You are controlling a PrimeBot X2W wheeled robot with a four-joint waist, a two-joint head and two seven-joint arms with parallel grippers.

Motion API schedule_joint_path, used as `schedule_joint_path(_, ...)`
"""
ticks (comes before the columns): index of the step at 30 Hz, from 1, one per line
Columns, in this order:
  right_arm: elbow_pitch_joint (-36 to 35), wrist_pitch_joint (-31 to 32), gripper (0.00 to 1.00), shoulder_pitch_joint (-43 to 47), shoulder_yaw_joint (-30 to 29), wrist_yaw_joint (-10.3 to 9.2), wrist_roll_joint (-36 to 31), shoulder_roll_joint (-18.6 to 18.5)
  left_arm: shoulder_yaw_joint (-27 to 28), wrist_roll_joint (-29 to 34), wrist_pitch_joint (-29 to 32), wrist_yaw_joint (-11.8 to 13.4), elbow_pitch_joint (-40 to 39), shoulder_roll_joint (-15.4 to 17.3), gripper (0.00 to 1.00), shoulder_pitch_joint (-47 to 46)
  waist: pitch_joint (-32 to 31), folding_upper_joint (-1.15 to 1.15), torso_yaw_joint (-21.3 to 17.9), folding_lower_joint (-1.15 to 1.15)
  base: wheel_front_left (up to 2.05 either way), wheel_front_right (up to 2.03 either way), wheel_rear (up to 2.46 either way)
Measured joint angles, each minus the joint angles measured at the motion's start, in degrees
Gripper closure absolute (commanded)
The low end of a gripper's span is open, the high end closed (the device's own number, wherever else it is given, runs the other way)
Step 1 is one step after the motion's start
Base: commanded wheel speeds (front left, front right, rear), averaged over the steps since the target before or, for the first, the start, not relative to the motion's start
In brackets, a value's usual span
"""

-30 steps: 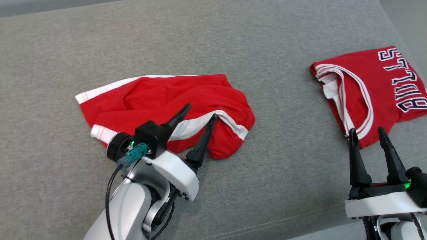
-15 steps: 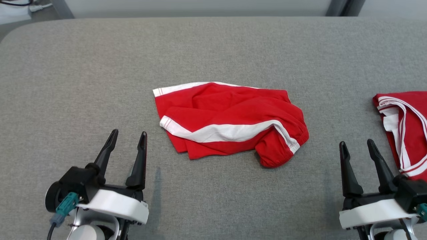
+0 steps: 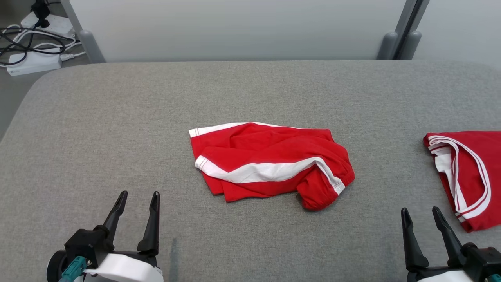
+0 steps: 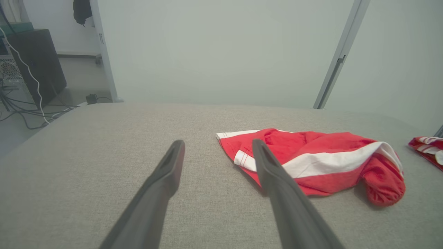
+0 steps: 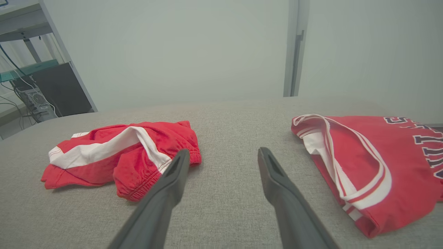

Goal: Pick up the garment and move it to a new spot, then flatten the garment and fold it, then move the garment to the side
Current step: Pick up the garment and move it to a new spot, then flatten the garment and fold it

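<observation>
The garment (image 3: 270, 160) is a pair of red shorts with white side stripes, lying crumpled and partly doubled over in the middle of the grey padded table (image 3: 117, 117). My left gripper (image 3: 140, 194) stands open at the lower left, well short of the shorts, with nothing between its fingers. At the lower right my right gripper (image 3: 419, 210) is open and empty too. In the left wrist view the shorts (image 4: 311, 145) lie ahead and to the right of the left gripper (image 4: 218, 142). The right wrist view has the shorts (image 5: 104, 152) to the left of the right gripper (image 5: 224, 150).
A folded red jersey (image 3: 465, 176) with white trim and dark lettering (image 5: 363, 152) lies at the table's right edge, close to my right gripper. Power strips and cables (image 3: 31, 58) lie on the floor beyond the far left corner. A pale partition with posts (image 3: 395, 39) stands behind the table.
My left gripper has drawn back off the shorts to the lower left, staying open. The head view has swung and tilted up, so the shorts now sit mid-picture. The shorts lie as left.
</observation>
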Motion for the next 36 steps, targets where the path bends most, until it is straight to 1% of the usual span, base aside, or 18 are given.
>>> schedule_joint_path(7,-0.3,0.0,0.0,0.1,0.1,0.0,0.1,0.0,0.1,-0.6,-0.5,0.0,0.6,0.1,0.0,0.2,-0.2,0.0,-0.9,0.0,0.0,0.0,0.0)
schedule_joint_path(17,-0.5,0.0,0.0,0.0,0.2,0.0,0.1,0.0,-0.2,-1.1,-0.4,-0.2,0.9,0.1,0.0,0.1,0.5,0.0,-0.9,0.0,0.0,0.0,0.0)
schedule_joint_path(20,-0.1,0.0,0.0,-0.4,1.9,0.0,1.9,0.0,-1.7,-2.0,1.5,-2.2,1.7,0.0,0.0,-1.0,1.5,0.0,-0.8,0.0,0.0,0.0,0.0)
schedule_joint_path(22,1.6,0.0,0.0,-1.9,3.8,0.0,4.0,0.0,-2.9,-2.5,2.7,-3.8,2.9,-0.2,0.0,-3.5,2.6,0.0,-0.7,0.0,0.0,0.0,0.0)
schedule_joint_path(25,4.7,0.0,0.0,-6.0,6.8,0.0,7.1,-0.3,-4.4,-3.0,4.9,-6.4,5.6,-0.6,0.0,-9.1,4.7,0.0,-0.8,0.0,0.0,0.0,0.0)
schedule_joint_path(28,7.0,0.0,0.0,-10.4,9.6,0.0,9.3,-1.0,-5.2,-3.5,5.6,-8.5,9.1,-1.3,0.0,-14.4,7.0,0.0,-0.9,0.0,0.0,0.0,0.0)
schedule_joint_path(29,8.4,0.0,0.0,-12.8,11.1,0.0,10.9,-1.2,-5.7,-3.6,6.0,-10.0,11.6,-1.4,0.0,-17.0,8.6,0.0,-1.2,0.0,0.0,0.0,0.0)
schedule_joint_path(33,11.0,0.0,0.0,-16.5,14.0,-0.01,13.8,-1.2,-6.6,-4.1,7.0,-12.2,16.3,-1.4,0.0,-21.6,11.6,0.0,-1.9,0.0,0.0,0.0,0.0)
schedule_joint_path(36,12.3,0.0,0.0,-18.3,15.8,0.0,15.6,-1.2,-6.9,-4.4,7.2,-13.3,18.8,-1.2,0.0,-24.3,13.6,0.0,-2.5,0.0,0.0,0.0,0.0)
